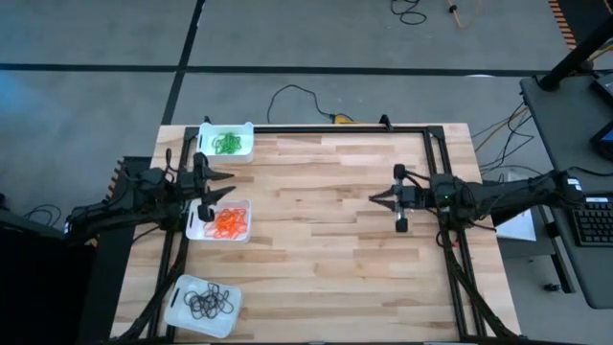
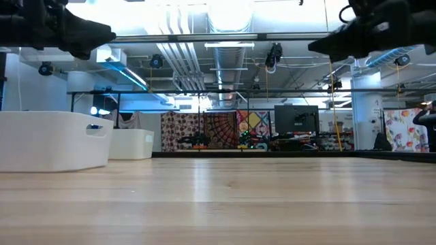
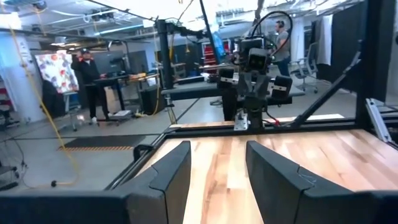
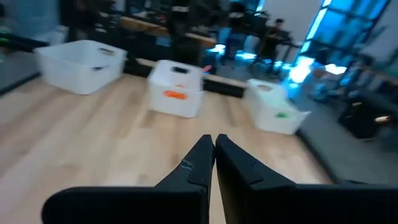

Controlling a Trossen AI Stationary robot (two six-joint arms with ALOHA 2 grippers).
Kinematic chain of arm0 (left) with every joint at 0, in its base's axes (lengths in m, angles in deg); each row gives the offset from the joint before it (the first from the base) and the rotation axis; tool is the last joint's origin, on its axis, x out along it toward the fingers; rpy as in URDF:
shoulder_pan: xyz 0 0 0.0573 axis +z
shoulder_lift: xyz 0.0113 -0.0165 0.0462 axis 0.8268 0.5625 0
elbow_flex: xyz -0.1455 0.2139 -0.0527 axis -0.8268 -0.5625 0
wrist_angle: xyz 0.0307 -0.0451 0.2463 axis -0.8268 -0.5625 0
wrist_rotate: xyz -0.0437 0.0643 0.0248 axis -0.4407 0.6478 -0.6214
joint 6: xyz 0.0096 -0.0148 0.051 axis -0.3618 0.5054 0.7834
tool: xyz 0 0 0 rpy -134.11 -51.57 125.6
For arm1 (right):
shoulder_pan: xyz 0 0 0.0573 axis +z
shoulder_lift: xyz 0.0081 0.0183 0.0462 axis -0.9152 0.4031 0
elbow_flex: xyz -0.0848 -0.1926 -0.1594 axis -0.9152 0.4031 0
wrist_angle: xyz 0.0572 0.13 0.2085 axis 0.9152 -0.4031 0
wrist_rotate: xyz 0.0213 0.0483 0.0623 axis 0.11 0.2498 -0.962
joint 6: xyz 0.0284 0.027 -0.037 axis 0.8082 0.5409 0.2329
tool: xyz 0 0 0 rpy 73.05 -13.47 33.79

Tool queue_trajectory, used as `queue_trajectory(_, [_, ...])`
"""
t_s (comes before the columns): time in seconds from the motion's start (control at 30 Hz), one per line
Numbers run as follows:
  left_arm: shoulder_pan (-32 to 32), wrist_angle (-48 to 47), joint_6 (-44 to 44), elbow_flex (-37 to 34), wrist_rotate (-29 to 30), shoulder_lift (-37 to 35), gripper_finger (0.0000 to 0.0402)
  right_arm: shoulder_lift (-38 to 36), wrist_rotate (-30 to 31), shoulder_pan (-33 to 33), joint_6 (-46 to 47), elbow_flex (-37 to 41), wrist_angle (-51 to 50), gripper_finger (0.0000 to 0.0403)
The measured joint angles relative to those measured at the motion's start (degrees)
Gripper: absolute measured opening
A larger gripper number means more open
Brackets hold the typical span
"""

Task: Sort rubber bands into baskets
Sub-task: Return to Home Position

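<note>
Three white baskets stand along the table's left side: a far one with green rubber bands (image 1: 228, 143), a middle one with orange bands (image 1: 227, 223), and a near one with black bands (image 1: 206, 304). My left gripper (image 1: 226, 177) hovers open and empty between the far and middle baskets, its fingers apart in the left wrist view (image 3: 217, 171). My right gripper (image 1: 374, 198) hovers shut and empty above the table's right half, its fingertips together in the right wrist view (image 4: 214, 142). The three baskets also show in the right wrist view (image 4: 177, 87).
A black frame rail (image 1: 335, 128) runs along the table's far edge and down both sides. Bare wood (image 1: 316, 240) lies between the two grippers. A person (image 3: 87, 68) stands in the room beyond the table.
</note>
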Motion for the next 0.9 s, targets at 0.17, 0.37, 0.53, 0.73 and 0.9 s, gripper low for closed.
queue_trajectory(0.17, [-1.41, -0.1, 1.26, -0.04, 0.0, -0.15, 0.0139, -3.7, -4.81, 0.68, 2.96, 4.8, 0.97, 0.0013])
queue_trajectory(0.37, [-1.87, 0.77, 0.46, -3.09, -1.2, -2.05, 0.0139, -12.38, -12.07, -1.18, 8.46, 11.19, 2.31, 0.0013])
queue_trajectory(0.53, [-1.85, 5.25, -0.06, -8.59, 0.52, -5.18, 0.0139, -20.54, -14.3, -2.09, 9.32, 15.92, 0.59, 0.0013])
queue_trajectory(0.73, [-3.2, 13.78, -0.9, -12.3, 5.69, -5.48, 0.0139, -26.08, -14.97, -2.43, 11.41, 15.95, -4.52, 0.0013])
queue_trajectory(0.9, [-5.14, 10.21, -0.04, -12.37, 2.56, -6.05, 0.0139, -30.61, -13.05, -2.59, 13.7, 15.97, -4.2, 0.0013])
